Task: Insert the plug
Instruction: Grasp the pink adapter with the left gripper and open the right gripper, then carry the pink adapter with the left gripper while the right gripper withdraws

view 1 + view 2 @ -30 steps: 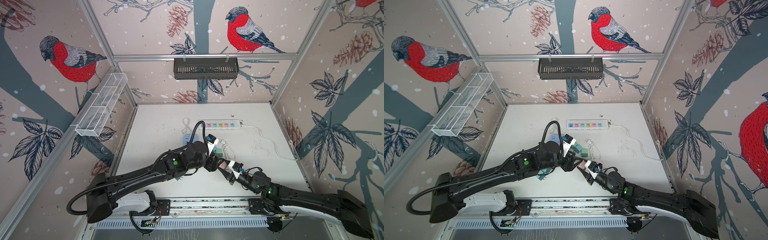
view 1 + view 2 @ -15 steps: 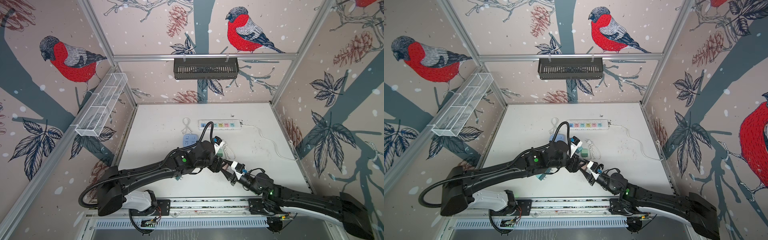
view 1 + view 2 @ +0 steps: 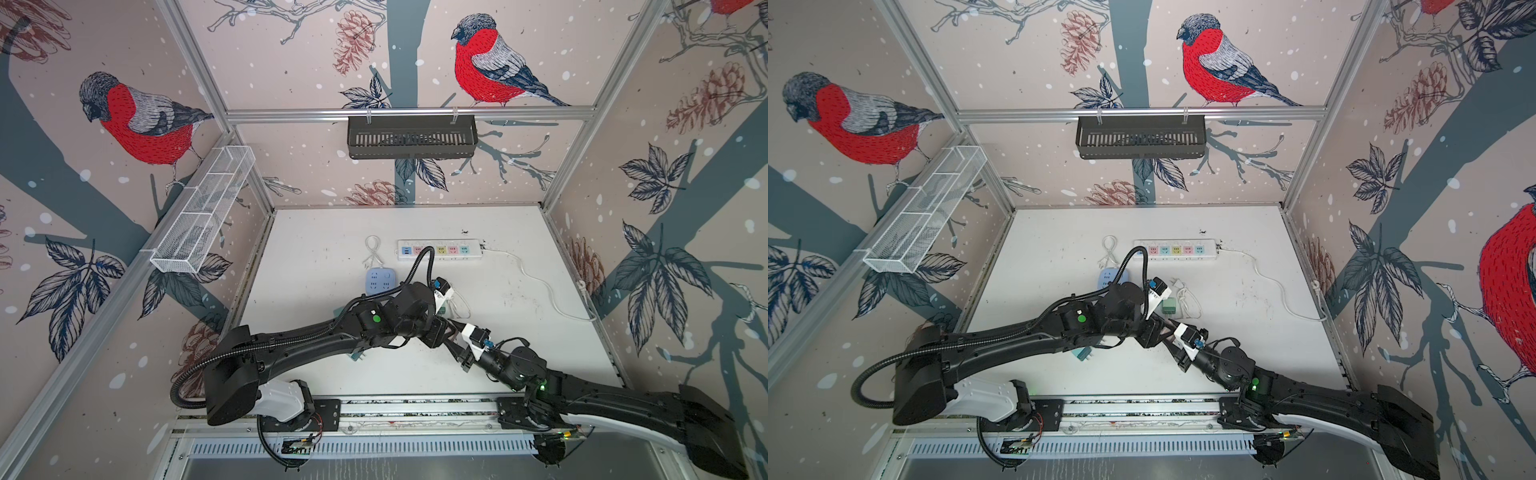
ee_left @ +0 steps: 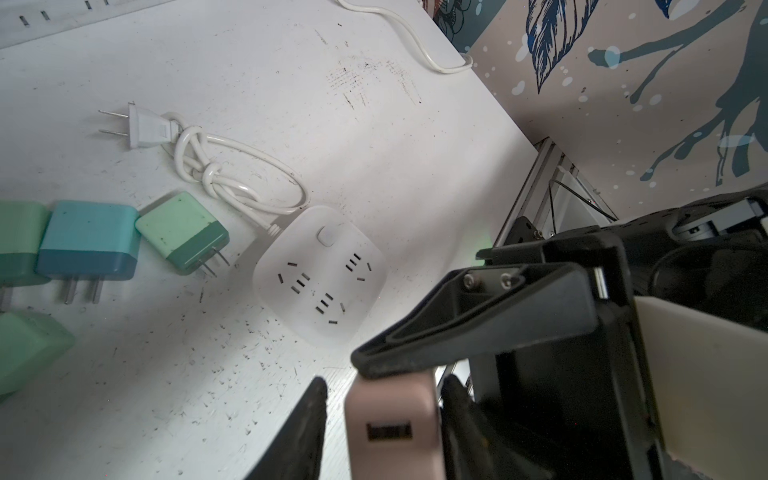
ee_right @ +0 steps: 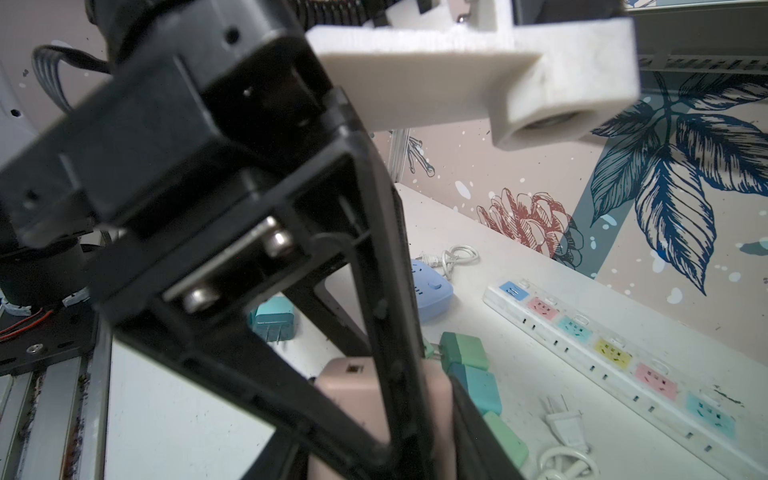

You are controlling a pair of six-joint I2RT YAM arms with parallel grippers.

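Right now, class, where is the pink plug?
In both wrist views the pink plug is held above the middle of the table by the right claw. It sits between the fingers of the left claw, near the white square socket.

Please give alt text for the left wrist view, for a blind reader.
A pink charger sits between the fingers of the left gripper, close to the camera, with another black finger against its end. Beyond, on a white table, lie a white socket block with a knotted cord, green chargers and a blue charger.
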